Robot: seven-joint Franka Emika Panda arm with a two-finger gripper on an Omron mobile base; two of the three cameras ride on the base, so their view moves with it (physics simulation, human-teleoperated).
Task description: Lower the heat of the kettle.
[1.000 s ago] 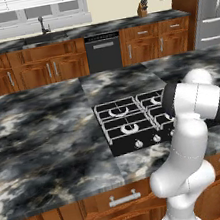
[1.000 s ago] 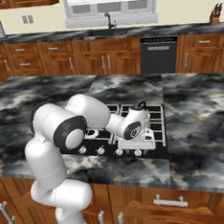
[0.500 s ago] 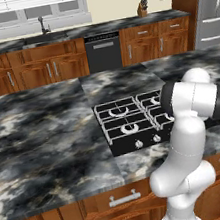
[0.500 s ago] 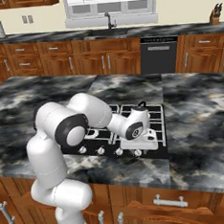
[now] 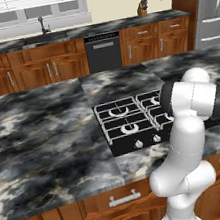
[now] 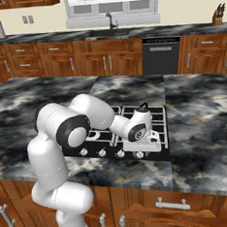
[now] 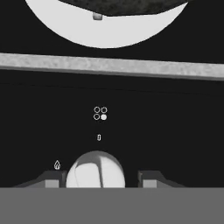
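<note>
the hand [image 7: 95,179] is low over the front of the black stove [image 5: 118,143], right at a round silver knob [image 7: 95,169]. its two dark fingers [image 7: 52,178] sit apart, one on each side of the knob, and i cannot tell if they touch it. a small flame mark [image 7: 57,165] and four little circles [image 7: 100,113] are printed on the stove by the knob. the kettle [image 6: 142,114] stands on the front burner on the right side of the stove, just behind the robot's wrist. the stove sits in the dark marble tabletop [image 5: 40,134].
</note>
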